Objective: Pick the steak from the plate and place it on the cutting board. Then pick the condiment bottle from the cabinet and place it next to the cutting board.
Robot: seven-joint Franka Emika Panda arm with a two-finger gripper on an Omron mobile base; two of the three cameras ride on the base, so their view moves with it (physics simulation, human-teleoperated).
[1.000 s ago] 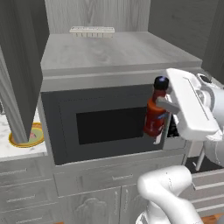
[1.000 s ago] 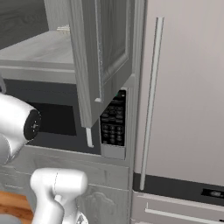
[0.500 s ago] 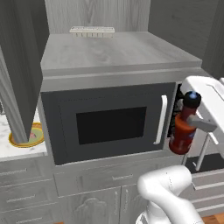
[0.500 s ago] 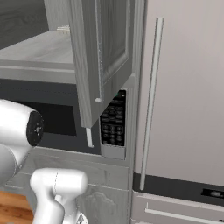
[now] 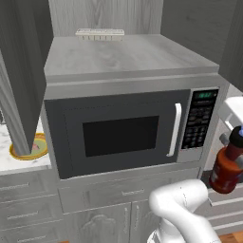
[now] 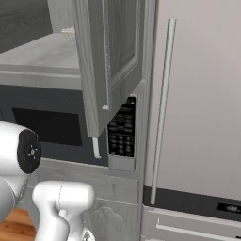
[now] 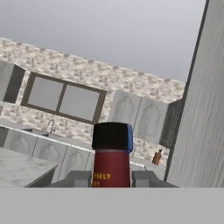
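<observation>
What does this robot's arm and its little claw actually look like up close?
The arm is smooth, glossy white, built from rounded tube-like segments with fat elbow bends. One joint ends in a flat dark round cap. The gripper has two small squarish grey finger tips. No cables or markings show.

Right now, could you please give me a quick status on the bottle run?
Gripper shut on condiment bottle, bottle upright. Carried low, right of the microwave. Plate at far left counter. Nothing blocking seen.

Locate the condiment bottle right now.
The condiment bottle is clamped in the gripper, at the right edge of the left base view, low beside the microwave and its keypad.
</observation>
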